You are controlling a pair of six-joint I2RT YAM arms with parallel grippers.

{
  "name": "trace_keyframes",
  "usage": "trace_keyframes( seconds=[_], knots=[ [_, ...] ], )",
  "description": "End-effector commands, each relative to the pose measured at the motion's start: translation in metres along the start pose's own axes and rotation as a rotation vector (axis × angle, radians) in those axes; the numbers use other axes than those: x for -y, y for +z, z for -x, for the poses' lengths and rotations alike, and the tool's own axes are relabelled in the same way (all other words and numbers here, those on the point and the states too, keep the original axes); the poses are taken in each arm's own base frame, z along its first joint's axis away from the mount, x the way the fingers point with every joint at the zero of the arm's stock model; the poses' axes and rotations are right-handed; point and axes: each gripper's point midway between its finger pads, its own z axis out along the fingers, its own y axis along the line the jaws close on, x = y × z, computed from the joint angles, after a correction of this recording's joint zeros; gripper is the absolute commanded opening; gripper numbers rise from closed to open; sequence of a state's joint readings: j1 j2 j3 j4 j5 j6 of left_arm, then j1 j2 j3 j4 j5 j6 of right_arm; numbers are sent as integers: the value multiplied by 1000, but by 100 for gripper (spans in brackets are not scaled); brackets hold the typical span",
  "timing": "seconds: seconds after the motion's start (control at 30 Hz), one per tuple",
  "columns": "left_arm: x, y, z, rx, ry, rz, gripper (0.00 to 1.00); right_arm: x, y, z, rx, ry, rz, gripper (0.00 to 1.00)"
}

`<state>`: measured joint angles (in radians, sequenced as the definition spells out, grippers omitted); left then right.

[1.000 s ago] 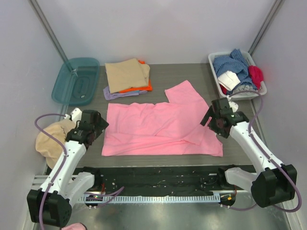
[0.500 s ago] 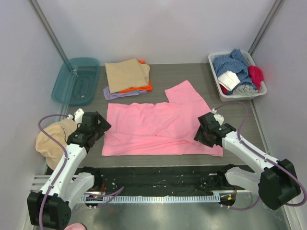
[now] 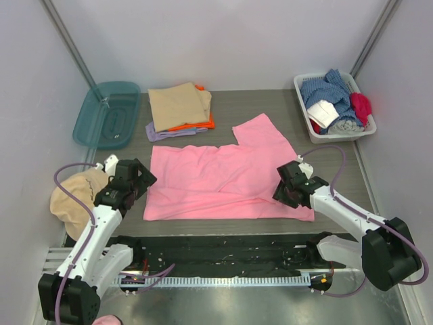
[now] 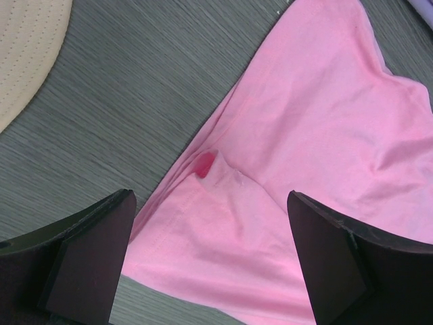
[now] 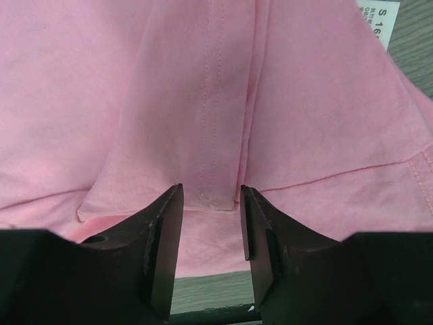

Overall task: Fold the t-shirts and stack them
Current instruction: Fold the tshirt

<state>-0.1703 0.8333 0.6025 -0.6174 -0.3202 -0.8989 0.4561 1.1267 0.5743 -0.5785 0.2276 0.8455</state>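
A bright pink t-shirt [image 3: 223, 179] lies spread and rumpled on the grey table, one sleeve folded in at its right end. A stack of folded shirts, tan [image 3: 179, 105] on top of orange [image 3: 203, 124] and lilac [image 3: 166, 133], sits behind it. My left gripper [image 3: 135, 181] is open, low over the shirt's near left corner [image 4: 223, 223]. My right gripper [image 3: 287, 189] is open with a narrow gap, just above the folded sleeve's hem [image 5: 210, 196] near the shirt's front right edge.
A round tan cap [image 3: 73, 196] lies at the left beside my left arm. A teal bin [image 3: 107, 114] stands at the back left. A white basket [image 3: 308, 122] of mixed clothes stands at the back right. A black rail [image 3: 223, 250] runs along the near edge.
My right gripper has come down and leftward from beside the shirt's right edge to the folded sleeve. My left gripper has barely moved.
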Motion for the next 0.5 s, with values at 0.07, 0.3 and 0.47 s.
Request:
trace_keyframes(
  seconds=[0.07,0.3,0.47],
  knots=[
    [6,-1,5,25,9,-33,100,-2,5,7,45,18,1,43],
    [5,-2,4,26,9,-31,100,0,8,2,33,20,-2,34],
    [4,-2,5,24,5,-28,100,0,9,1,31,23,3,22]
  ],
)
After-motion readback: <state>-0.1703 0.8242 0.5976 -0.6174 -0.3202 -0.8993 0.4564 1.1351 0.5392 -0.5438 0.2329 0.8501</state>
